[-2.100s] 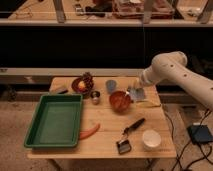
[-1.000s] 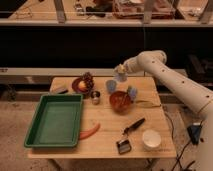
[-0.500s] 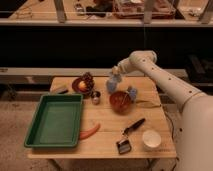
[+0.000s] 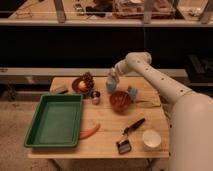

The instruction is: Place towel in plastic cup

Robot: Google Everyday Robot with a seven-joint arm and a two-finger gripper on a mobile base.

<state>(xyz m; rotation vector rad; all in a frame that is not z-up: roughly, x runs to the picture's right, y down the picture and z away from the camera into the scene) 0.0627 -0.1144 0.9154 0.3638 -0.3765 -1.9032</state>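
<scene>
Hand (image 4: 113, 79) sits low over the back of the surface (image 4: 107, 132), right at the plastic cup (image 4: 111, 88); towel (image 4: 113, 75) bunched at the hand, above the cup. Its grip is closed. Red-brown bowl (image 4: 120, 100) just right-front of the cup, small metal cup (image 4: 95, 96) to its left. Green tray (image 4: 54, 120) front-left, white cup (image 4: 151, 139) front-right. No legible writing anywhere.

You see the gripper (image 4: 113, 80) above the plastic cup (image 4: 111, 87), behind the bowl (image 4: 120, 100); the tray (image 4: 36, 142) lies far left.
</scene>
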